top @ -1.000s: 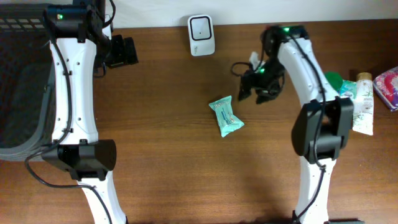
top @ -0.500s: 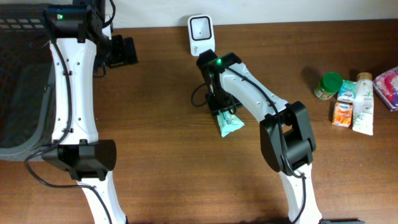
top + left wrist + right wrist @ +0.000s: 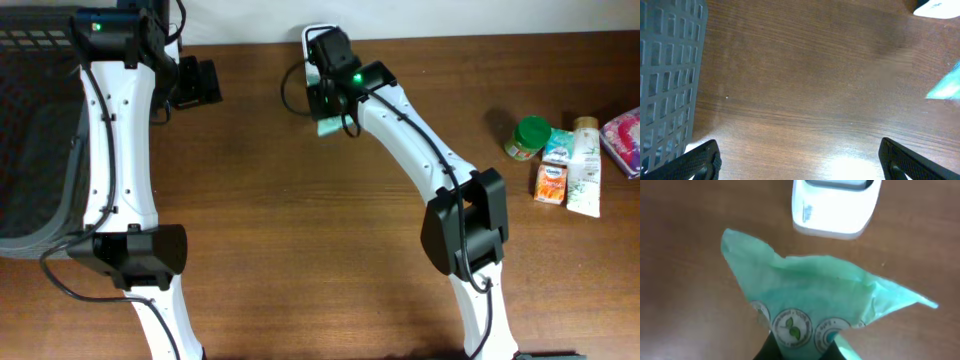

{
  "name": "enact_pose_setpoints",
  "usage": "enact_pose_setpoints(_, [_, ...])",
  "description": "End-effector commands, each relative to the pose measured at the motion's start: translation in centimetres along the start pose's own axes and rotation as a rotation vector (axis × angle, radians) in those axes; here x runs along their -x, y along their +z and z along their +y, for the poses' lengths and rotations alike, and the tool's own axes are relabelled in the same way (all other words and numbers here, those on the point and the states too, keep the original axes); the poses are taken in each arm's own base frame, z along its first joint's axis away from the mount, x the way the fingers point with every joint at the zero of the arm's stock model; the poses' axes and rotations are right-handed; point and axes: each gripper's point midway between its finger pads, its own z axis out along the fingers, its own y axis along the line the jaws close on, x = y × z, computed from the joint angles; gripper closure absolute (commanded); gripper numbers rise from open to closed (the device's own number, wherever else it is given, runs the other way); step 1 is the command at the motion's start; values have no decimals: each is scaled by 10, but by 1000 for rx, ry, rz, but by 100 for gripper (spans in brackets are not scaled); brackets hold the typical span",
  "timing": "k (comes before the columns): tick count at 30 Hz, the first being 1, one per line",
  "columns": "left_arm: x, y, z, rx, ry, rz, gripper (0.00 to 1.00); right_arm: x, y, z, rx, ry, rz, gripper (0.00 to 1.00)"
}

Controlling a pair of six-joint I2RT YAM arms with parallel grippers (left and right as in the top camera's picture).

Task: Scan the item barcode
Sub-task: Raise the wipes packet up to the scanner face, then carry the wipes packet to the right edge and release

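Right gripper (image 3: 797,352) was clamped on the mint-green soft plastic packet (image 3: 815,295), held just in front of the white box-shaped barcode scanner (image 3: 835,205). From overhead, the arm hid all but a corner of the packet. Left gripper (image 3: 800,165) stood wide apart over the brown wooden table (image 3: 790,75), near the grey plastic basket (image 3: 665,75).

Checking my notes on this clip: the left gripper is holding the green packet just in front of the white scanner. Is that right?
Not quite. It is the right gripper that holds the green packet just in front of the white scanner, as the right wrist view shows. The left gripper stands open and empty in the left wrist view.
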Motion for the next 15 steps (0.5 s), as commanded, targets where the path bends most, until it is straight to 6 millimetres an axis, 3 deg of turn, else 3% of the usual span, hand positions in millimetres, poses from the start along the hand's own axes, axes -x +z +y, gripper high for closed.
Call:
enact_pose_setpoints(1, [0,-9,0,1,14,-22,1,59,-12,-1,32,30,-225,96])
enact_pose_setpoints(4, [0,-9,0,1,14,-22,1,101,-22,1,62,49,-402,96])
enact_pose_setpoints(7, [0,-9,0,1,14,-22,1,121,-13,-2,74,64,-504,96])
enact_pose_setpoints(10, [0,-9,0,1,14,-23,1,122,7,-10,50,77,-535,95])
enact_pose_setpoints(15, [0,-9,0,1,14,-23,1,122,18,-53,-26,119,-532,96])
